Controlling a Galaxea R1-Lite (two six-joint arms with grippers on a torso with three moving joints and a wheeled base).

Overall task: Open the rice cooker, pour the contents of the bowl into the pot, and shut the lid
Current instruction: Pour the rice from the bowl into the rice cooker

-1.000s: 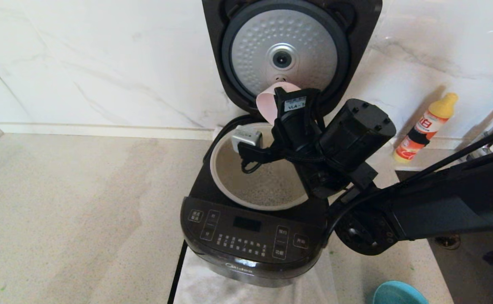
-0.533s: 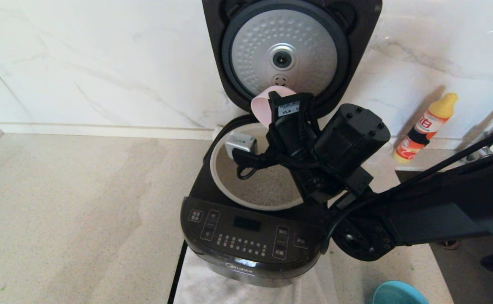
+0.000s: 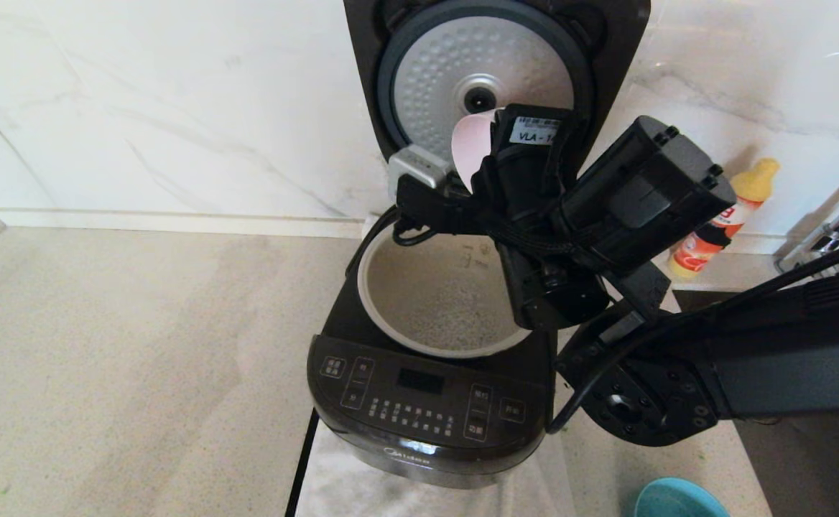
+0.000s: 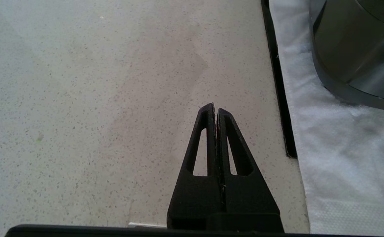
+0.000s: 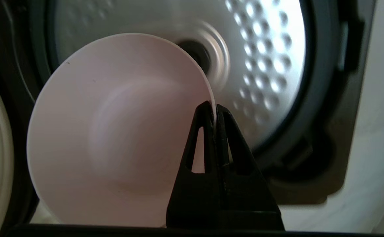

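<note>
Speckled beige counter (image 3: 103, 373) under a marble wall: at nine o'clock, seen only from its wrist, the idle left pincer (image 4: 215, 108) hangs clenched on nothing. At centre, the glossy black rounded-square rice cooker (image 3: 427, 416) stands open, its pale grey-beige round pot (image 3: 441, 301) holding white grains; the hinged black lid (image 3: 495, 79) with silver dimpled disc stands upright at twelve o'clock. Before it, the right pincer (image 5: 213, 110) grasps a tipped pale pink plastic bowl (image 5: 113, 131) by its rim. An orange bottle (image 3: 721, 222) stands at two o'clock.
</note>
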